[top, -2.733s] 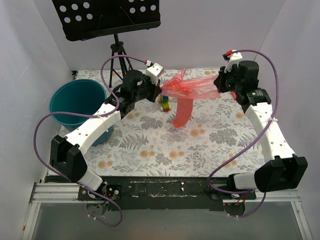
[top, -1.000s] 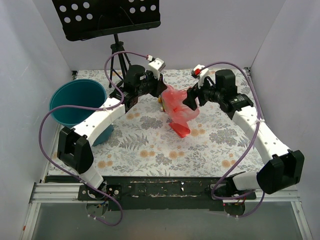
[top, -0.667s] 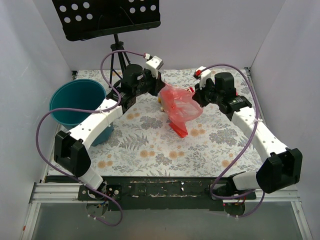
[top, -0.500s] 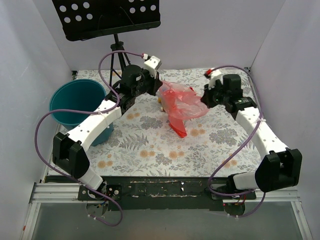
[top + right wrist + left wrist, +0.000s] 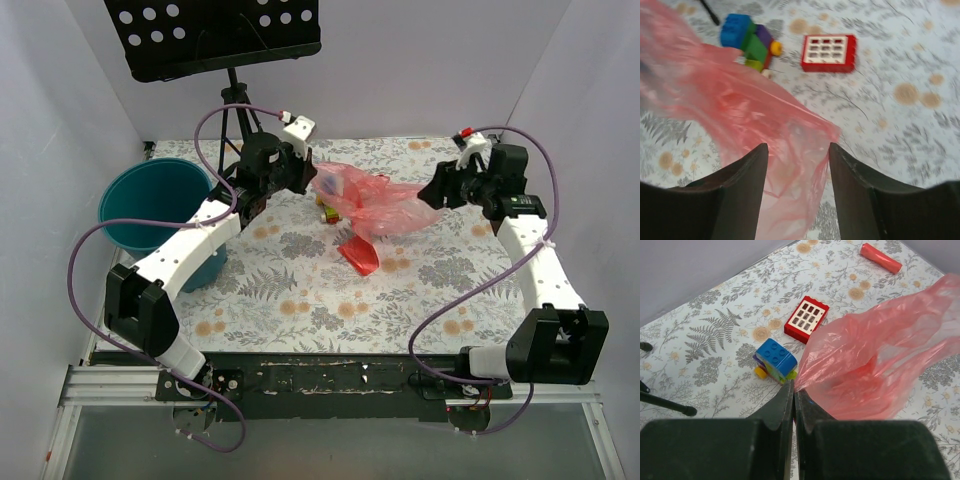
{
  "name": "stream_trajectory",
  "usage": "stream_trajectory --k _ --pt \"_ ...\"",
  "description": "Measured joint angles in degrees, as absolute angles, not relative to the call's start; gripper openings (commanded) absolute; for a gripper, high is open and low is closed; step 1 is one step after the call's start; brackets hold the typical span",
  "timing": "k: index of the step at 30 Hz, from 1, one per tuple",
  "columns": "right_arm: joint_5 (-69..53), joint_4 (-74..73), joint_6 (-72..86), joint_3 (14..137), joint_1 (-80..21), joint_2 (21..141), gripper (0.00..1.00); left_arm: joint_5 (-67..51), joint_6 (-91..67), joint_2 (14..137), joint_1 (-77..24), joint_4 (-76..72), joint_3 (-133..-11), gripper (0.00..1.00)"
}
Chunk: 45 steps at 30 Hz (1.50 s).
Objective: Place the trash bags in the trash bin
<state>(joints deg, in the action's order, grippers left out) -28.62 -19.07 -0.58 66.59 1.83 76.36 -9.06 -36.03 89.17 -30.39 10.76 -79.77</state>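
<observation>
**Top external: trash bag strung between the arms, bin off at nine o'clock**

We take the table (image 5: 300, 295) as a dial, with the arm bases at six. Nearest to us there is only floral cloth. Short of centre hangs a small, deeper-red flap of the bag's own film.

Past it, from centre toward one o'clock, the trash bag (image 5: 380, 200) hangs clear of the cloth as a crumpled pink-red swag. It runs roughly from eleven to three.

The left gripper (image 5: 794, 386) has the eleven-o'clock end. In the left wrist view its fingers are pressed together with a corner of film pinched at the tips. That is why this end rides above the toy block (image 5: 775, 356) and the flat red box (image 5: 806, 319).

At three o'clock the right gripper (image 5: 797, 150) has its jaws partway apart. In the right wrist view film drapes through the gap and we see no pinch. We judge that end is only resting there.

The trash bin (image 5: 150, 195) stands well apart at nine to ten o'clock, beside the left forearm, mouth up, with no film in it. We read the spread as a way to open the bag out. The carry would suit the left arm, which is nearest the bin.

Farthest back, at about eleven, stands a music stand (image 5: 215, 35).
</observation>
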Motion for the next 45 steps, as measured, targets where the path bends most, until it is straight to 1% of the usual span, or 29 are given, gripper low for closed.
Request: stream_trajectory --k 2,6,8,12,15,21,28,30,33,34,35,37,41,43,45 --pt "-31.46 -19.14 -3.75 67.31 -1.45 75.61 0.68 -10.41 -36.14 89.23 -30.39 11.0 -80.16 0.0" --pt "-35.14 -18.65 -9.54 70.48 -8.67 73.97 0.69 -12.12 -36.45 89.56 -30.39 11.42 -82.19 0.0" --pt "-36.25 -17.8 -10.92 71.55 -10.7 72.99 0.71 -12.47 -36.56 89.69 -30.39 11.57 -83.13 0.0" --pt "-35.57 -16.14 -10.7 71.9 -13.72 72.01 0.79 -12.62 -37.21 89.84 -30.41 11.79 -84.42 0.0" --pt "-33.21 -15.88 -10.55 71.81 -17.69 72.47 0.83 -12.73 -37.98 90.32 -30.39 12.08 -85.93 0.0" --pt "-26.24 -14.31 -10.68 71.81 -25.8 74.46 0.85 -13.34 -38.7 91.09 -30.39 13.67 -88.97 0.0" --pt "-10.11 -11.07 -11.53 71.77 -29.3 78.46 0.85 -16.88 -38.98 91.15 -30.39 14.61 -91.59 0.0" --pt "-5.78 -9.28 -12.03 71.05 -28.95 79.44 0.85 -17.74 -38.59 91.13 -30.39 14.96 -92.01 0.0" --pt "-3.77 -7.11 -11.68 68.23 -26.22 79.9 0.84 -18.06 -37.17 90.96 -30.41 15.33 -92.31 0.0" --pt "-4.23 -7.07 -11.03 67.31 -24.53 79.96 0.82 -17.98 -36.53 90.74 -30.41 15.57 -92.31 0.0" --pt "-5.17 -7.07 -10.33 66.57 -22.46 80.09 0.79 -17.65 -35.79 90.43 -30.39 15.92 -92.31 0.0" --pt "-8.19 -7.07 -8.97 65.47 -17.72 80.49 0.73 -16.82 -34.74 89.58 -30.26 15.86 -92.05 0.0" --pt "-18.72 -6.2 -7.22 62.43 -7.84 81.01 0.68 -14.79 -33.63 86.8 -29.5 15.09 -90.24 0.0" --pt "-23.27 -6.37 -6.83 61.17 -4.58 81.17 0.61 -13.5 -33.54 85.95 -29.02 14.41 -89.69 0.0" --pt "-26.55 -6.39 -6.79 60.18 -3.49 81.17 0.57 -12.32 -33.63 85.71 -28.6 13.82 -89.38 0.0"
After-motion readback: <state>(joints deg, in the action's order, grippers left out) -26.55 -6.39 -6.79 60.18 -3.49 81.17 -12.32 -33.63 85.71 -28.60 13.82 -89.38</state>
